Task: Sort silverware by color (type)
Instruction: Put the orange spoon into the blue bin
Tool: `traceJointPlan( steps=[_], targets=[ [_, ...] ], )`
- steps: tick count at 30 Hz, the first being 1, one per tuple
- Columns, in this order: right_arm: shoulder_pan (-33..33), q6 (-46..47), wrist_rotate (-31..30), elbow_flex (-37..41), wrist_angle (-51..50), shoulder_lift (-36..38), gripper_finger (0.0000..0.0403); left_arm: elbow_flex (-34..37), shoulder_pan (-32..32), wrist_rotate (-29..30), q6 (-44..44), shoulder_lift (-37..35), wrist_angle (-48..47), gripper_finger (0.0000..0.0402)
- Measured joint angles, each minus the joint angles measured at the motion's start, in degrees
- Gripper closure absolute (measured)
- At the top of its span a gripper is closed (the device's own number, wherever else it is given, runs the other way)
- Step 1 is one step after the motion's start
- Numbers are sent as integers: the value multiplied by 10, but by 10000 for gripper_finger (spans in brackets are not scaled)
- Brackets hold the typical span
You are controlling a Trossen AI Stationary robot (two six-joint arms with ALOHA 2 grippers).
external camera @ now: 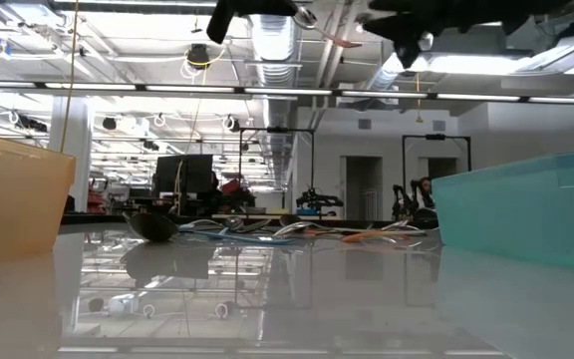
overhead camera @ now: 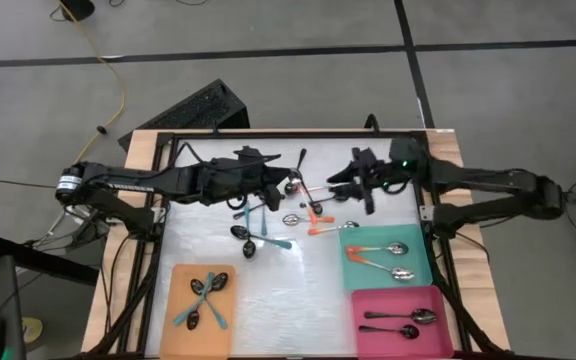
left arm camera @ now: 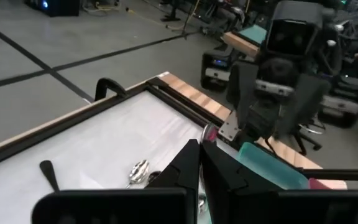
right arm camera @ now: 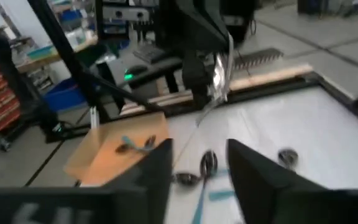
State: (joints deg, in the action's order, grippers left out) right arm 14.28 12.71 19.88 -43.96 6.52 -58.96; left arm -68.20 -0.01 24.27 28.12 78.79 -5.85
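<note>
Probably light, stiff and slippery, the thin orange-handled spoon (overhead camera: 313,193) is pinched by the shut left claw (overhead camera: 286,185); the right claw (overhead camera: 353,190) is parted and empty.

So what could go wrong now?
The left gripper pinches a spoon up in the air. It might slip and drop onto the loose spoons on the table. The open right gripper is very close, so the two grippers might bump.
</note>
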Motion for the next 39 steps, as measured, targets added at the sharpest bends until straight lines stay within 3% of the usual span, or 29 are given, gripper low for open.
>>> traceJointPlan(
  steps=[4, 8, 17, 24, 39],
  targets=[
    [-24, 21, -61, -16, 27, -63, 146, 0, 0, 3, 0, 0, 1, 401],
    [-19, 24, -72, -48, 32, -121, 111, 0, 0, 5, -1, 0, 3, 401],
    [-15, 16, -53, -164, 31, -238, 108, 0, 0, 6, -6, 0, 4, 401],
    [-17, -29, -37, -252, -72, -276, 108, 0, 0, 5, -9, 0, 2, 401],
    [-22, -37, -36, -261, -92, -275, 108, 0, 0, 6, -10, 0, -14, 401]
  ],
)
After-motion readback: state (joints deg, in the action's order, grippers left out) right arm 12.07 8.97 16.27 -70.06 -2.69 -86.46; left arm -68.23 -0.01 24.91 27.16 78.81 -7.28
